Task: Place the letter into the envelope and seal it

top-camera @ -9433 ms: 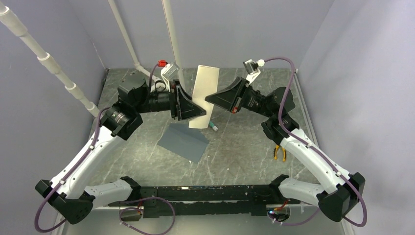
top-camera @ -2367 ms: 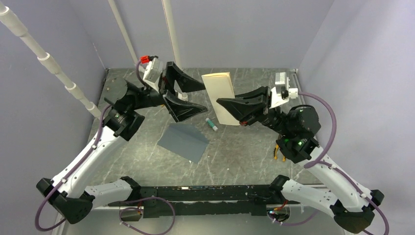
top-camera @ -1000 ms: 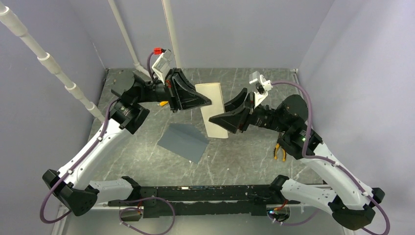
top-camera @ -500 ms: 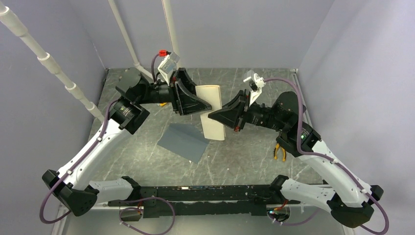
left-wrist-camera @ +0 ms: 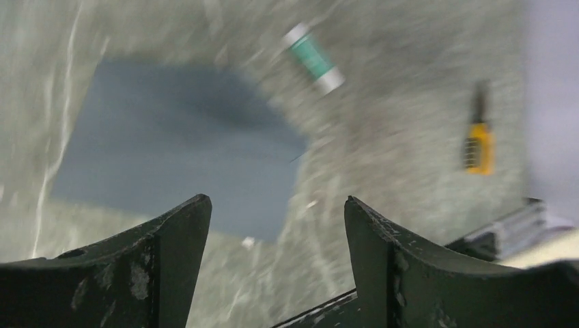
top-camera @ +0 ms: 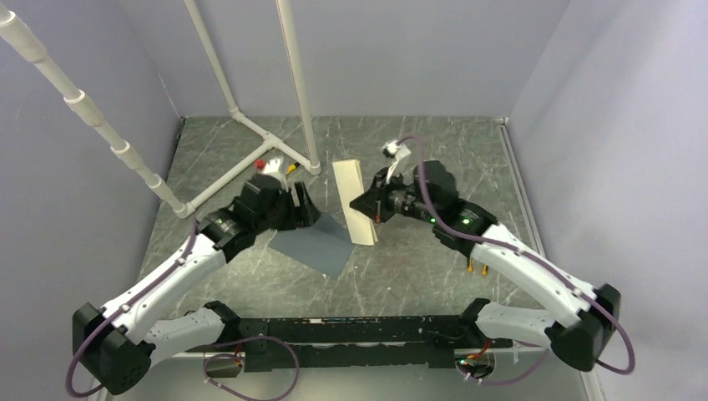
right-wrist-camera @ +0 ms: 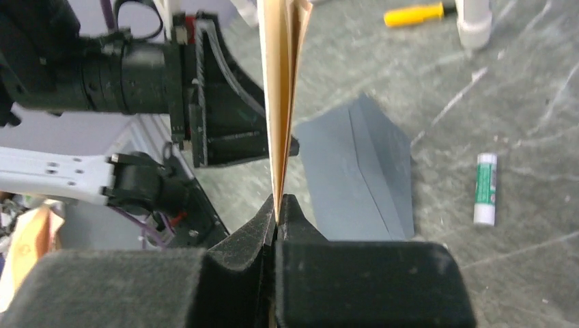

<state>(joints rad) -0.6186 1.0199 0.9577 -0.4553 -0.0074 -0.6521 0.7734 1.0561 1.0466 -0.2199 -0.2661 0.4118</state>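
Overhead, lavender walls [top-camera: 401, 58] box a marbled tabletop [top-camera: 401, 267] bearing the envelope [top-camera: 321, 244].

A green-white glue stick [right-wrist-camera: 485, 189] and yellow-handled tool [left-wrist-camera: 478, 140] lie apart on the table [top-camera: 417, 276].

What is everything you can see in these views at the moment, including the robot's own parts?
letter: one, tan, held on edge above the table.
envelope: one, slate-grey, flat on the table, centre.
glue stick: one, green and white, lying beside the envelope.
yellow tool: one, yellow, near a pipe foot.
orange-handled tool: one, orange, beside the right arm.
pipe frame: several pipes, white, far left.
table: one, grey marbled.
left gripper: one, black, open over the envelope.
right gripper: one, black, shut on the letter's edge.
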